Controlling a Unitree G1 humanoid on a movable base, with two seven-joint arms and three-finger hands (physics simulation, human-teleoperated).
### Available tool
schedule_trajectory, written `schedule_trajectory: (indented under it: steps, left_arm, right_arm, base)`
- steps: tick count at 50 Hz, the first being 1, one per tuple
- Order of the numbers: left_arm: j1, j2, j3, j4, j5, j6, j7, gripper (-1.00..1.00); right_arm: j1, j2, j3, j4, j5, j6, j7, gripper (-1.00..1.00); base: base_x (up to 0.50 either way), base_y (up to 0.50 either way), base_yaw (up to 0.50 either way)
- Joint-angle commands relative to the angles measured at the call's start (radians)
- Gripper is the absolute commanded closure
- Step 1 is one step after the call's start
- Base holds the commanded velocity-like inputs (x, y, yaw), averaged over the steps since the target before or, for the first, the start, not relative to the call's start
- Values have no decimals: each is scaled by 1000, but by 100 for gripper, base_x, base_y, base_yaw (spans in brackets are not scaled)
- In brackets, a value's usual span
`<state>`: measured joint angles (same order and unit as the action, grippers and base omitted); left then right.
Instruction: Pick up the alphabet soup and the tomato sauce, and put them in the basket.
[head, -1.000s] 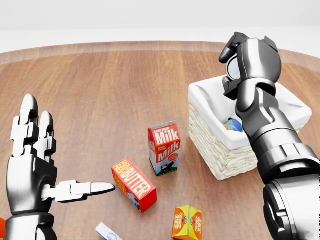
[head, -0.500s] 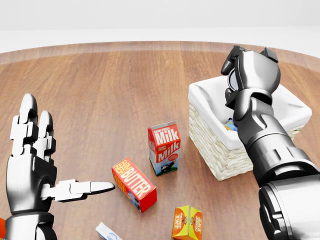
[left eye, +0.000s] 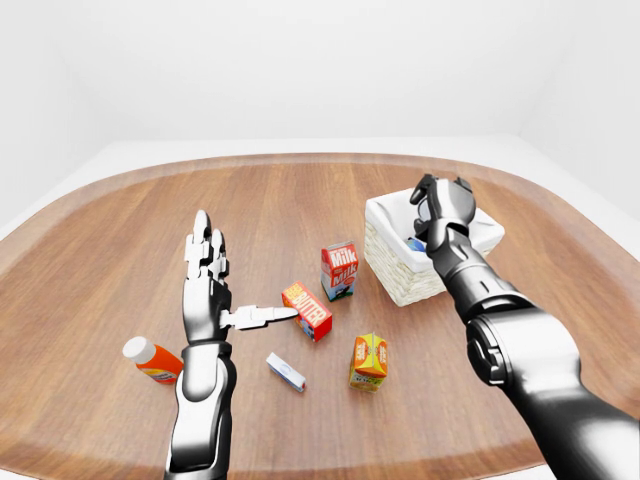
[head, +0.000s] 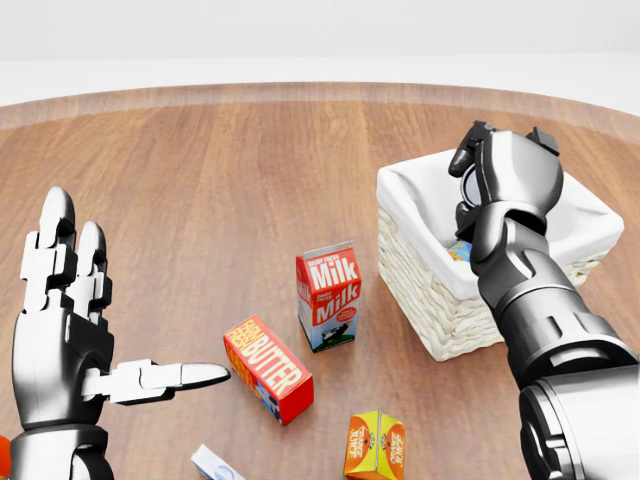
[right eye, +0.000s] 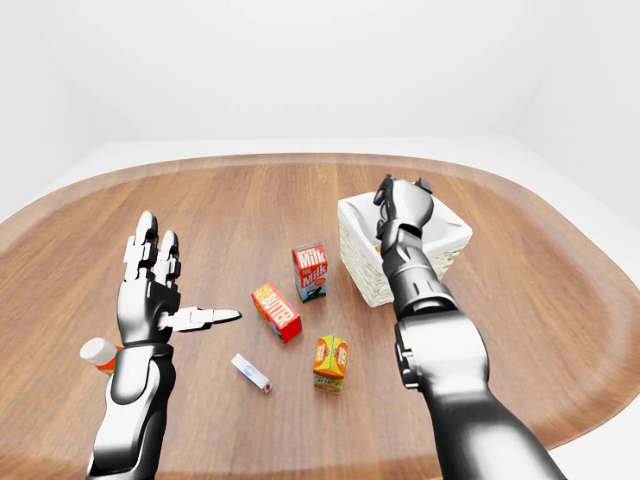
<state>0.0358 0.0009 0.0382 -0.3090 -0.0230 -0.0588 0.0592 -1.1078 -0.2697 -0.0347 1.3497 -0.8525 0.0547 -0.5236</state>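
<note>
At the back right, a white-lined wicker basket (head: 440, 300) stands on the wooden table (head: 200, 170) and serves as landmark. The right hand (head: 500, 165) hangs directly above the basket's opening, fingers curled downward; whether it grips anything cannot be told, since the hand's own body hides its fingertips. Inside the basket, a can (head: 459, 251) with a blue and yellow label shows partly beside the right forearm; which of the two task cans it is cannot be read. Left of the basket, near its wicker wall, stands an upright milk carton (head: 328, 297). Farther left and lower in the head view lies a red butter box (head: 267, 368), tilted on its side. Below the basket, an orange juice carton (head: 375, 446) stands upright. A small white and blue packet (left eye: 286, 372) lies flat, left of the juice carton. Well left of the basket, the left hand (head: 70, 320) is raised with fingers fully spread, thumb pointing toward the butter box, holding nothing. A white-capped orange bottle (left eye: 152, 361) lies on its side beyond the left arm, farthest from the basket.
</note>
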Motion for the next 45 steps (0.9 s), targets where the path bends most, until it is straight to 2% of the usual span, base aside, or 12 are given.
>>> schedule_trajectory:
  steps: [1, 11, 22, 23, 24, 25, 26, 45]
  left_arm:
    - [9, 3, 1, 15, 2, -6, -15, -100]
    - [14, 2, -1, -1, 2, 3, -17, -100]
    - [10, 3, 1, 4, 2, 1, -18, -100]
    - [10, 3, 1, 4, 2, 1, -18, -100]
    - [10, 3, 1, 4, 2, 1, -18, -100]
    - [10, 3, 1, 4, 2, 1, -18, -100]
    - [10, 2, 1, 4, 2, 1, -18, -100]
    - [10, 3, 1, 4, 2, 1, -18, -100]
  right_arm:
    - [14, -3, -1, 1, -8, 0, 0, 100]
    - [20, 3, 0, 3, -7, -4, 0, 100]
    - [18, 6, -1, 3, -6, -3, 0, 100]
    - [17, 6, -1, 3, -7, -1, 0, 84]
    - [18, 6, -2, 3, -6, -2, 0, 33]
    - [17, 6, -2, 3, -5, 0, 0, -68]
    - [17, 6, -2, 3, -6, 1, 0, -100]
    - [12, 8, 0, 2, -6, 6, 0, -100]
  base:
    - [0, 0, 0]
    - [0, 0, 0]
    - [0, 0, 0]
    - [0, 0, 0]
    - [0, 0, 0]
    - [0, 0, 0]
    - [0, 0, 0]
    - [0, 0, 0]
